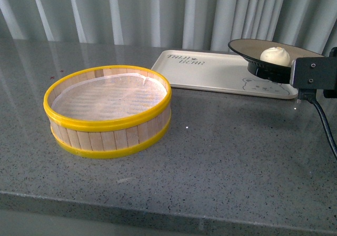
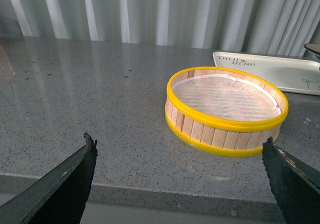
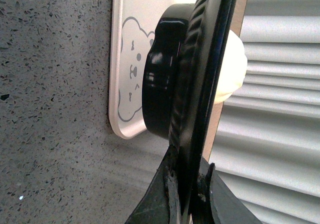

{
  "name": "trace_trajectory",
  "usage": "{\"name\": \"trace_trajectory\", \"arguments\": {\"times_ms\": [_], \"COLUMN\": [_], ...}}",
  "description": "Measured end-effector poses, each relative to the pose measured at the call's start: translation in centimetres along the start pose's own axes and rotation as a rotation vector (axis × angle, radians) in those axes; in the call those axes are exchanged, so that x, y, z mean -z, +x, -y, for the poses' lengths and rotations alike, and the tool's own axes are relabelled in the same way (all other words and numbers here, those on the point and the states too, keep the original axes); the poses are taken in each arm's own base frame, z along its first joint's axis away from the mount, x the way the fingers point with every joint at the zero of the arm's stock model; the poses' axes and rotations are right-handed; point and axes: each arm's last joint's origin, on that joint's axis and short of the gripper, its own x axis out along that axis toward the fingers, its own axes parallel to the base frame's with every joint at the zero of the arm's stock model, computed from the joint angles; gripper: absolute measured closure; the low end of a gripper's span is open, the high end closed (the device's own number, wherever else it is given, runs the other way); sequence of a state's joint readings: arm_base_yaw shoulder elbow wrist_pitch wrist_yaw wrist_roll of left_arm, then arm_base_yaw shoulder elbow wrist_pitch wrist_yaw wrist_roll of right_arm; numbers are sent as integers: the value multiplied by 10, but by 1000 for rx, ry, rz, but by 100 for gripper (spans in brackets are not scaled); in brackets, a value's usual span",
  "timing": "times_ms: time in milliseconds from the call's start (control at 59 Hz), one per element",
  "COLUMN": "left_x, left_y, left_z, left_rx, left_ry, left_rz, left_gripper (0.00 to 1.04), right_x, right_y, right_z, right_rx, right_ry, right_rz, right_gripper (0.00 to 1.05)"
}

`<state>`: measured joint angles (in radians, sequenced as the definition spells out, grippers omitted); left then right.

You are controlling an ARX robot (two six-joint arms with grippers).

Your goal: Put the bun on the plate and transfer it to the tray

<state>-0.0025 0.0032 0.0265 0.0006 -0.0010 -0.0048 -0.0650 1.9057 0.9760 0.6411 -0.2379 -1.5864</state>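
The right pincer (image 3: pixel 186 176) is clenched on the black rim of the plate (image 1: pixel 247 49), holding it over the bear end of the tray (image 1: pixel 205 70). I cannot tell whether its foot touches. The bun (image 1: pixel 276 56) sits near the plate's middle. The left pincer (image 2: pixel 178 140) hangs released over the counter (image 1: pixel 221 157), near the basket (image 1: pixel 108 123). The plate looks stiff, glossy and probably slippery. Gripped at one edge, it wants keeping level, since the soft, light bun could roll.

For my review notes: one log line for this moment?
right claw shut on plate; bun on plate; plate over tray; left claw open
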Motion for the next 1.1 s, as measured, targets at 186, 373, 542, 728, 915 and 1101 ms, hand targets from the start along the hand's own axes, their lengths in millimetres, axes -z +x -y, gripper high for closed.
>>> {"name": "trace_trajectory", "arguments": {"times_ms": [186, 373, 542, 728, 915, 1101], "left_x": [0, 0, 0, 0, 0, 0], "left_y": [0, 0, 0, 0, 0, 0], "left_z": [0, 0, 0, 0, 0, 0], "left_rx": [0, 0, 0, 0, 0, 0], "left_ry": [0, 0, 0, 0, 0, 0], "left_rz": [0, 0, 0, 0, 0, 0], "left_gripper": [7, 7, 7, 7, 7, 7], "right_x": [6, 14, 19, 21, 19, 13], "right_y": [11, 22, 34, 46, 60, 72], "right_z": [3, -2, -2, 10, 18, 12], "right_rx": [-26, -60, -84, -84, -74, -95], "right_ry": [-5, -26, -47, -75, -95, -99], "right_rz": [-7, -13, -14, -13, -10, -2], "right_gripper": [102, 102, 102, 102, 102, 102]}}
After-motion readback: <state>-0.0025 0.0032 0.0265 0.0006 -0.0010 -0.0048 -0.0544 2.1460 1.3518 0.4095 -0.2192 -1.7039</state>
